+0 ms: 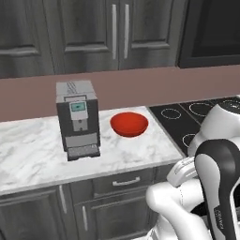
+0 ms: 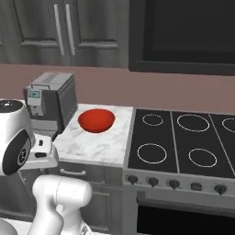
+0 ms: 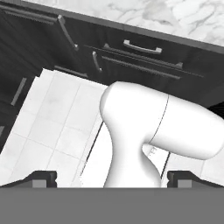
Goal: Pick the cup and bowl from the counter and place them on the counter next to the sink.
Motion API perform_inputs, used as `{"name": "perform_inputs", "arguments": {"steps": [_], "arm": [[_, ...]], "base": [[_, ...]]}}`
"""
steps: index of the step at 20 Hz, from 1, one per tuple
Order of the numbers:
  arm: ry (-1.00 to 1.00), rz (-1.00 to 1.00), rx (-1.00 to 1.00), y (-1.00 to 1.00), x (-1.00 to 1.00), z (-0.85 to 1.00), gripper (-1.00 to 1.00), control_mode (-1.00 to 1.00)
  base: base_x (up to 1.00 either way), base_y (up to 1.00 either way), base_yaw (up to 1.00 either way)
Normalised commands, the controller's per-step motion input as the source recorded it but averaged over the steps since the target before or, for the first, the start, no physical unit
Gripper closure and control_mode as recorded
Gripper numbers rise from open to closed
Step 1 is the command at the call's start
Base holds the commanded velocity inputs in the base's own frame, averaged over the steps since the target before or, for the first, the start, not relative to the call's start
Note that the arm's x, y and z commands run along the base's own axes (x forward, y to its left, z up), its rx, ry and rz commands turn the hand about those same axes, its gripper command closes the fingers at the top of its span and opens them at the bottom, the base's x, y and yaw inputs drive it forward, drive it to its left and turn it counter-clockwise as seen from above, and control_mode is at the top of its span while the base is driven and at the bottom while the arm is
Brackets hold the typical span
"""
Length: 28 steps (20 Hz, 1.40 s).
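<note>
The gripper [image 3: 112, 179] hangs pointed down at the pale tiled floor [image 3: 48, 118] in front of the dark cabinets [image 3: 131, 61], and its two dark fingertips [image 3: 41, 178] sit wide apart at the bottom corners of the hand view with nothing between them: fully spread, holding nothing. The marble edge of the counter [image 3: 175, 17] runs across the far top of that view, well beyond the fingers.

Up on the counter [image 1: 136, 150], the red bowl [image 1: 129, 123] rests upright and alone, well away from the hand. From the right base view the bowl [image 2: 96, 120] sits near the counter's end, just beside the black stovetop [image 2: 183, 137] with its white rings. A grey coffee machine [image 1: 78, 119] stands just beside the bowl on its other side, apart from it. The machine has a small blue-green screen panel [image 1: 78, 107], but any writing there is too small to read; no brand or label can be made out anywhere.
</note>
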Motion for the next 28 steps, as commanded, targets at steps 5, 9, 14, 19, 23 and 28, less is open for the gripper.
{"name": "perform_inputs", "arguments": {"steps": [5,9,14,19,23,28], "arm": [[0.0,0.0,0.0,0.0,0.0,0.0,-1.0,1.0],[0.0,0.0,0.0,0.0,0.0,0.0,-1.0,1.0],[0.0,0.0,0.0,0.0,0.0,0.0,-1.0,1.0],[0.0,0.0,0.0,0.0,0.0,0.0,-1.0,1.0],[0.0,0.0,0.0,0.0,0.0,0.0,-1.0,1.0],[0.0,0.0,0.0,0.0,0.0,0.0,-1.0,1.0]], "base": [[0.0,-0.02,-0.56],[0.48,0.24,-0.31],[0.84,0.11,-0.13],[0.87,0.01,-0.01],[0.73,-0.11,0.09],[0.06,-0.01,0.02]]}}
